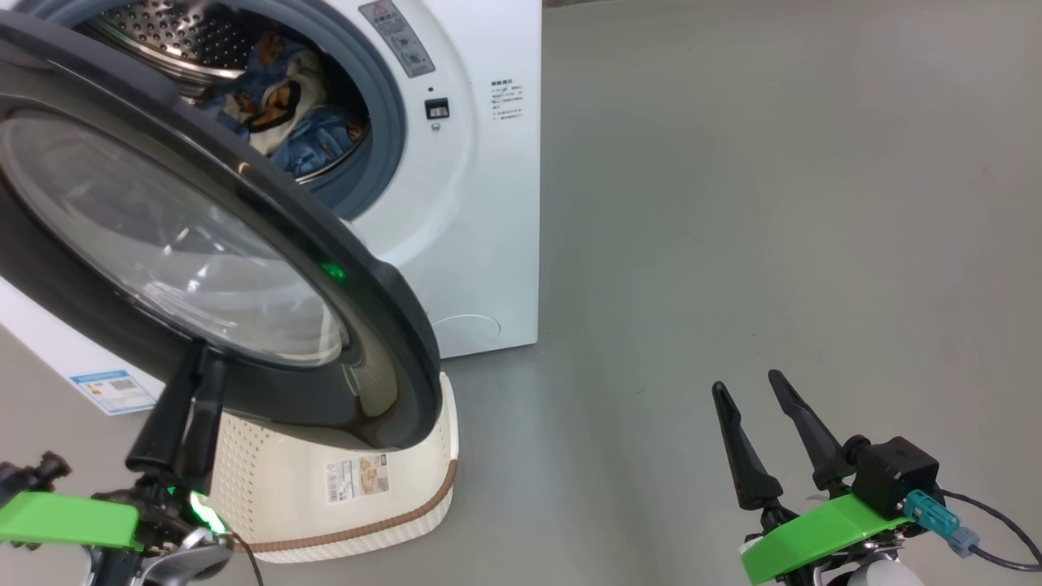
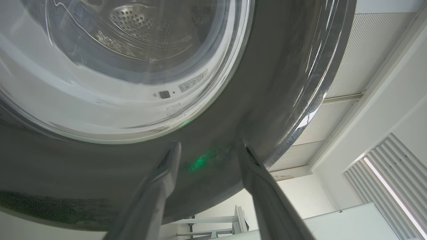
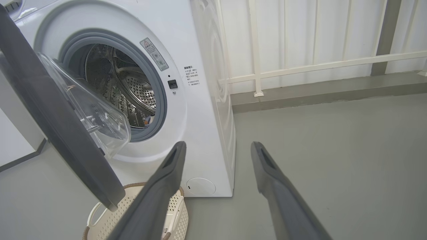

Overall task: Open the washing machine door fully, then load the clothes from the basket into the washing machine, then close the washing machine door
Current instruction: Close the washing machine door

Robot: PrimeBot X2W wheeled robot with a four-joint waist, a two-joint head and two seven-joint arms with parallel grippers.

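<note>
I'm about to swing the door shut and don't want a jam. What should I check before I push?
1. Clothes inside the drum: ok.
2. Gasket free of fabric: cannot tell, the door hides part of it.
3. Basket emptied: cannot tell, the door covers it.
4. Door clears the basket: cannot tell, its lower edge overlaps the basket in the head view.
5. Left gripper open at the door's black rim: ok.
6. Right gripper open, off to the right of the door: ok.
</note>
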